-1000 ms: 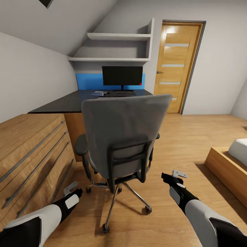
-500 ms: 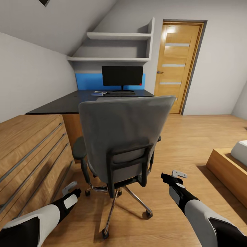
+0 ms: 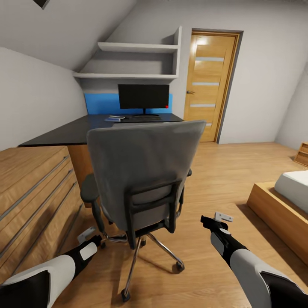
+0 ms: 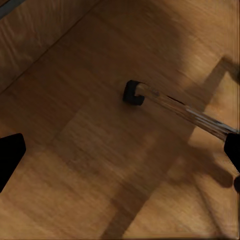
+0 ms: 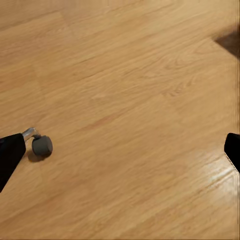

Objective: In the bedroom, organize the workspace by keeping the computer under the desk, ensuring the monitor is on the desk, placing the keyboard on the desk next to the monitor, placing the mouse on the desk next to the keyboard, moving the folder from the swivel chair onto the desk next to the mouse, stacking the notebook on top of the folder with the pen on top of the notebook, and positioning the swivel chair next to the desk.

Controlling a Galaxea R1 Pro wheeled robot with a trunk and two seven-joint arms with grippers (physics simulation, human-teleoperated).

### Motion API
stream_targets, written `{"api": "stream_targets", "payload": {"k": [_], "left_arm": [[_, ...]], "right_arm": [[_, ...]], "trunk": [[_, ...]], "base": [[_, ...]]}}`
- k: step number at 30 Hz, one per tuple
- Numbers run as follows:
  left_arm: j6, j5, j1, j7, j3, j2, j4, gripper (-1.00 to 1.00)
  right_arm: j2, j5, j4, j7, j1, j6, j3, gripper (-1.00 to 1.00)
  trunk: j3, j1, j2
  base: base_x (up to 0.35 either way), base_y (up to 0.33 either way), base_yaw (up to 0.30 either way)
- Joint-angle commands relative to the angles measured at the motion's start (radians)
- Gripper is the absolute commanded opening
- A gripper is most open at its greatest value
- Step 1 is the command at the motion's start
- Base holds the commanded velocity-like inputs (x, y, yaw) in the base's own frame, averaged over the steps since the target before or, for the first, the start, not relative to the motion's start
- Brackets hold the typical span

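swivel chair [image 3: 143,171] on casters, back to robot, likely rolls and spins easily; push at stiff backrest frame; left gripper [image 3: 90,236] and right gripper [image 3: 217,220] both spread, empty.

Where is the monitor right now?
In the head view, the monitor stands on the black desk against the blue back panel, beyond the swivel chair.
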State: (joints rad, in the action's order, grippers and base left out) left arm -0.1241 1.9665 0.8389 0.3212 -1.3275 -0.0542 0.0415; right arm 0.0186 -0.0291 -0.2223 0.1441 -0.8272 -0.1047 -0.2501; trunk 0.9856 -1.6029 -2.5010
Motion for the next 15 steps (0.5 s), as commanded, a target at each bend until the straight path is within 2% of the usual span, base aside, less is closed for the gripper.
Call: {"api": "stream_targets", "payload": {"k": [1, 15], "left_arm": [[-0.005, 0.008, 0.000, 0.007, -0.009, -0.001, 0.004, 1.00], [-0.005, 0.008, 0.000, 0.005, -0.011, -0.003, 0.005, 1.00]], "right_arm": [[0.000, -0.003, 0.001, 0.001, -0.001, -0.004, 0.000, 1.00], [0.000, -0.004, 0.001, 0.000, -0.001, -0.004, 0.000, 1.00]], "trunk": [[0.000, 0.000, 0.000], [-0.014, 0.000, 0.000]], "base": [[0.000, 0.000, -0.172], [0.007, 0.000, -0.166]]}}
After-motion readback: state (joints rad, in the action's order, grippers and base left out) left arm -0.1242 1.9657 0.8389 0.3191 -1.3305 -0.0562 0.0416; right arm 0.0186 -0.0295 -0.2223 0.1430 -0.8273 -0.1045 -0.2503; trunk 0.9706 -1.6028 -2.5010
